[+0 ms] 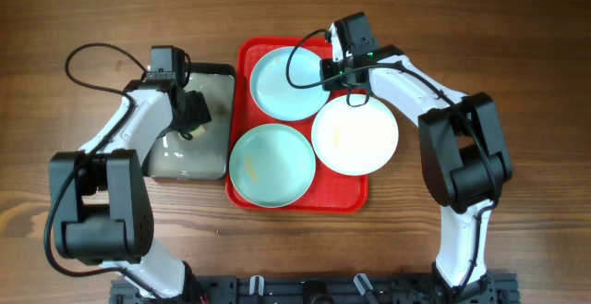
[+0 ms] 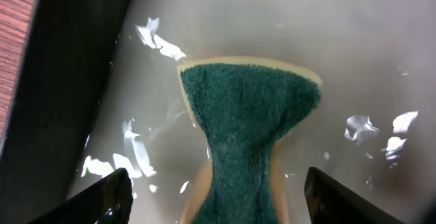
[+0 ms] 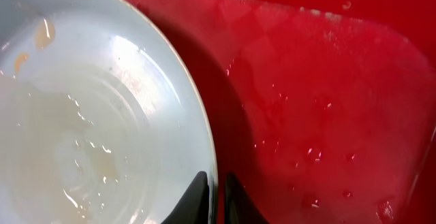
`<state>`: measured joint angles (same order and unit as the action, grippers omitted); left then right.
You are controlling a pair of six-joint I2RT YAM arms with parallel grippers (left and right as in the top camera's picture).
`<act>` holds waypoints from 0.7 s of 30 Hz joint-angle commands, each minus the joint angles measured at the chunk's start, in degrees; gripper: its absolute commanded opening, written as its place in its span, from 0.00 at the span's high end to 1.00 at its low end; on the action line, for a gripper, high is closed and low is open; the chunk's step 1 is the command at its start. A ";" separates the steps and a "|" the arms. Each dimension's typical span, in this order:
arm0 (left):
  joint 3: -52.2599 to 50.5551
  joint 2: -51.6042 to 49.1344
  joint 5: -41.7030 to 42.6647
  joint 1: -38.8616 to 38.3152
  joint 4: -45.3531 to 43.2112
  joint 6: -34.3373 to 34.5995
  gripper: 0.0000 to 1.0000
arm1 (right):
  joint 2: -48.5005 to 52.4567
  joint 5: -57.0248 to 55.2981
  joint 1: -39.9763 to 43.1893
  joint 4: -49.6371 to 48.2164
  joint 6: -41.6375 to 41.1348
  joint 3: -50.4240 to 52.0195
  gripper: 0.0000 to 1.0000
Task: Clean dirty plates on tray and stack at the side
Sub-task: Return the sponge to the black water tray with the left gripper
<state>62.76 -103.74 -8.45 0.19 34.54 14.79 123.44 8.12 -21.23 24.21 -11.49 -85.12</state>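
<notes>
Found the red tray in the middle of the wooden counter, carrying all three plates. Saw the far mint plate at its back end, the near mint plate at its front left, and the white plate at its right side, close against both others. Caught the right jaws clenched on the right-hand rim of the far mint plate, one finger over the inside, the other outside above wet red plastic. Noticed yellowish smears near that plate's upper edge and faint streaks across its middle. Spotted the grey tray with a black rim just beside the red one on its left, holding shallow glinting water. Found the left jaws released and spread wide above it, with a green-faced yellow sponge lying between the fingers, pinched narrow at its middle, touching neither finger in view.
</notes>
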 commanded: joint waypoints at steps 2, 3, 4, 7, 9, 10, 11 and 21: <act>-0.04 12.66 0.83 0.44 -3.72 3.69 0.05 | -0.11 0.31 -0.44 0.68 2.47 0.13 0.86; -0.04 15.39 0.83 0.63 -4.90 3.69 0.00 | -0.11 0.31 -0.46 0.68 2.27 0.13 0.86; -0.04 18.14 0.87 0.98 -5.92 3.69 0.00 | -0.11 0.31 -0.46 0.66 2.27 0.13 0.86; -0.04 21.94 0.92 1.20 -6.08 3.69 0.00 | -0.11 0.31 -0.46 0.63 2.32 0.13 0.80; -0.07 21.88 0.92 1.22 -6.03 3.69 0.00 | -0.11 0.31 -0.46 0.94 2.32 0.13 0.66; -0.07 21.88 0.92 1.22 -6.03 3.67 0.00 | -0.11 0.31 -0.46 1.20 2.34 0.13 0.65; -0.07 21.88 0.92 1.22 -6.03 3.69 0.00 | -0.11 0.31 -0.46 1.60 2.34 0.13 0.62; -0.07 21.88 0.92 1.22 -6.03 3.67 0.00 | 0.00 -1.07 -0.46 0.44 2.49 0.35 0.69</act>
<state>62.61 -81.95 -7.60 1.15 28.49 17.93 123.44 7.84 -21.23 25.02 -9.54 -85.12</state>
